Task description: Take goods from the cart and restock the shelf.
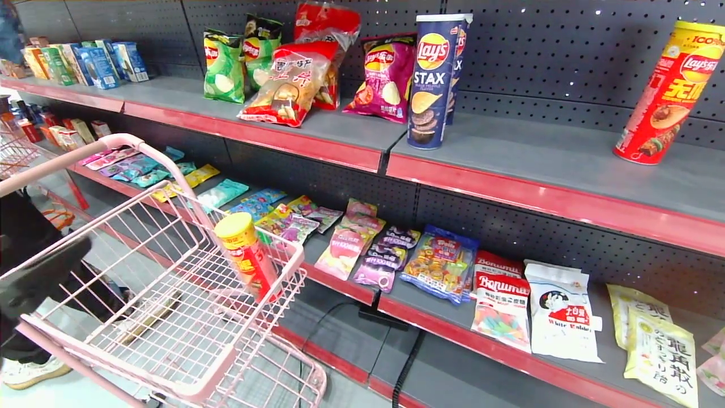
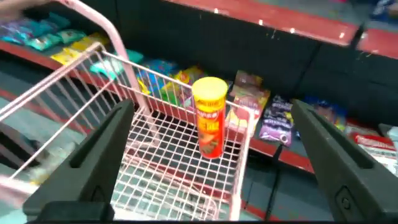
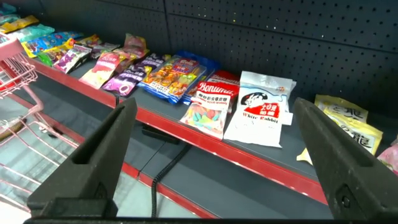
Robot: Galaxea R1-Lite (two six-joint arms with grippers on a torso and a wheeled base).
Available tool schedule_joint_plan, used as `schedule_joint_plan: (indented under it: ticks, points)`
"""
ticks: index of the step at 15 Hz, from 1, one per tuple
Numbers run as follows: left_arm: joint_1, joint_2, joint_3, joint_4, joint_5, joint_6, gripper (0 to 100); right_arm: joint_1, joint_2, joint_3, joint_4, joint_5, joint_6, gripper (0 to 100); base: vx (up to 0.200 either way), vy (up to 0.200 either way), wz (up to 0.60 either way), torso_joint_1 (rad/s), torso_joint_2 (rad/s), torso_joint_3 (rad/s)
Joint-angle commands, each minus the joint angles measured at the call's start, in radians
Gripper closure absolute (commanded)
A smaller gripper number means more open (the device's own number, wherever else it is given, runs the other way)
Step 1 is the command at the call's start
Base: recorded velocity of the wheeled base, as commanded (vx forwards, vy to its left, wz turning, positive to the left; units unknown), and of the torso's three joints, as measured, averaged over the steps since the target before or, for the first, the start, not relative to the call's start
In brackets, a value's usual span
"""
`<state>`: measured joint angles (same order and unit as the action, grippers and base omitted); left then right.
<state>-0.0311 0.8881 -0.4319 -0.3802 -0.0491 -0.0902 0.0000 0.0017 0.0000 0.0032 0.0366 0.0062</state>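
Note:
A red can of crisps with a yellow lid [image 1: 249, 262] stands upright in the front corner of the pink wire cart [image 1: 148, 211], with little else in the basket. In the left wrist view my left gripper [image 2: 211, 171] hangs open above the cart [image 2: 155, 186], its dark fingers [image 2: 96, 158] spread wide, and the can [image 2: 209, 117] stands beyond them, untouched. My right gripper [image 3: 211, 168] is open too, holding nothing, in front of the lower shelf [image 3: 249, 162]. On the upper shelf [image 1: 566, 153] stand blue cans [image 1: 430, 79] and a matching red can [image 1: 671, 93].
Bags of crisps [image 1: 289, 79] lean on the upper shelf's left part, with bare grey shelf between the blue cans and the red can. Candy bags [image 1: 442, 263] and white packets [image 3: 261, 109] cover the lower shelf. A black cable [image 1: 405, 368] hangs down below.

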Motion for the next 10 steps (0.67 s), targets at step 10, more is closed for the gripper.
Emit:
schedule_joint_plan:
  ticks: [10]
  points:
    - [0.031, 0.919, -0.028, -0.537, -0.190, 0.038, 0, 0.000, 0.000, 0.000, 0.000, 0.002, -0.002, 0, 0.000, 0.000, 0.00, 0.000, 0.00, 0.000]
